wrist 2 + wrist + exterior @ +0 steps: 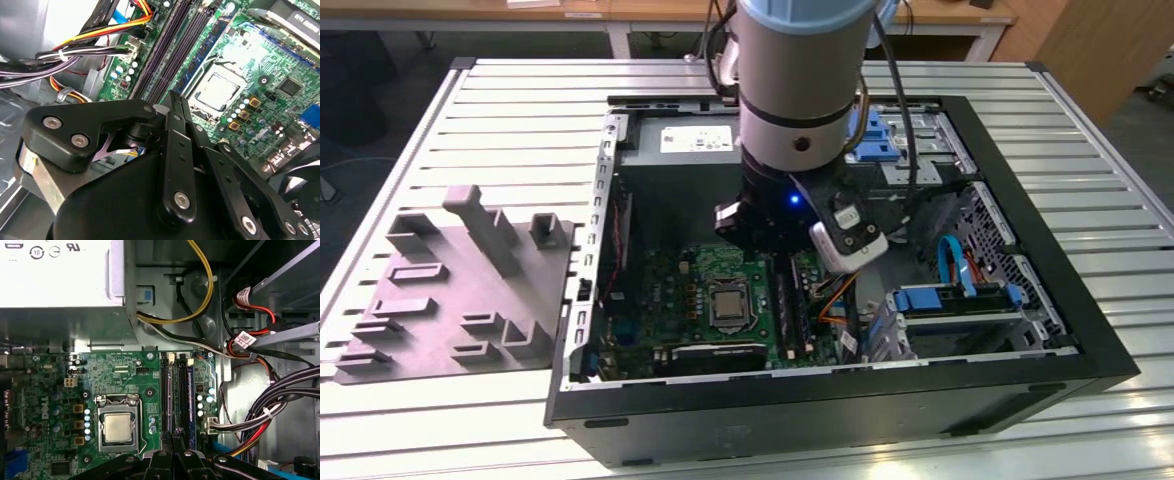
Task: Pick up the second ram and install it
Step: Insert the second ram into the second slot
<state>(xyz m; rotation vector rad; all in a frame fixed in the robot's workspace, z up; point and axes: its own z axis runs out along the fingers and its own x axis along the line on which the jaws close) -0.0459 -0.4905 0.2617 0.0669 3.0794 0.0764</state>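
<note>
My gripper [176,98] hangs inside the open computer case [1014,350], low over the black memory slots [172,395] beside the processor [118,428]. Its two fingers are pressed together, and nothing shows between them. In the first wrist view the gripper [177,435] ends right at the near end of the slot rails. A dark blue stick, the ram [190,390], stands edge-up in the slot on the cable side, apart from the fingers. Whether it is the second ram I cannot tell. In the exterior view the gripper [781,264] is partly hidden by the arm's wrist.
A grey moulded tray [447,300] with raised blocks lies on the slatted table at the exterior view's left, outside the case. Bundled cables [270,410], a silver power supply [60,280] and blue drive brackets [941,298] crowd the case around the motherboard [707,290].
</note>
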